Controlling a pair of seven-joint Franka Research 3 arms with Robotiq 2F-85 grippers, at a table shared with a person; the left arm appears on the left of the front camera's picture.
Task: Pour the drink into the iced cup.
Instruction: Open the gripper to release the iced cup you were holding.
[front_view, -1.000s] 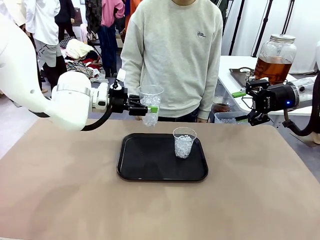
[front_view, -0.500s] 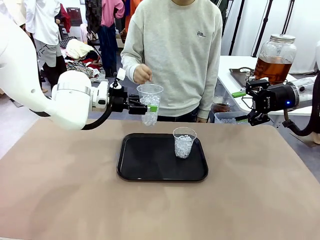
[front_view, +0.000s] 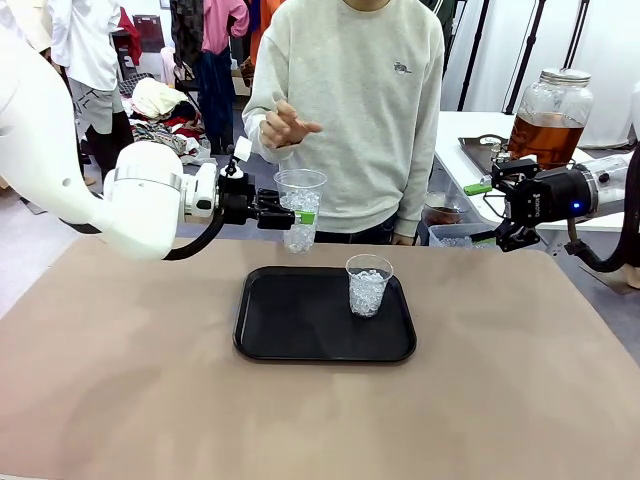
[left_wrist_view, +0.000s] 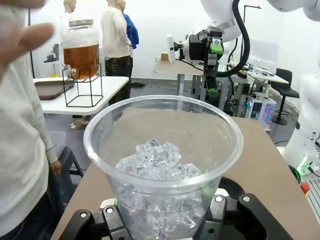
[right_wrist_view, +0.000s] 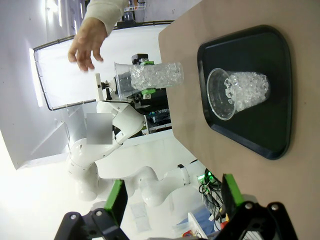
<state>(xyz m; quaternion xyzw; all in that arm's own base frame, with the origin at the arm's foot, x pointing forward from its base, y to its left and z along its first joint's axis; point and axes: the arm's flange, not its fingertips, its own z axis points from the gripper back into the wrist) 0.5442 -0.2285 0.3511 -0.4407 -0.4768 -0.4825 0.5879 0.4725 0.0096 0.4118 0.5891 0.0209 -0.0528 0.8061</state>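
The drink (front_view: 545, 142) is sitting in its lidded glass jar (front_view: 552, 95) on the side table (front_view: 455, 130) at far right. The left gripper (front_view: 300, 217) is clamping an iced cup (front_view: 300, 200) in the air beyond the black tray (front_view: 250, 340), below the person's raised hand (front_view: 283, 125). A second iced cup (front_view: 368, 285) is standing on the tray. The right gripper (front_view: 480, 213) is hanging open near the jar.
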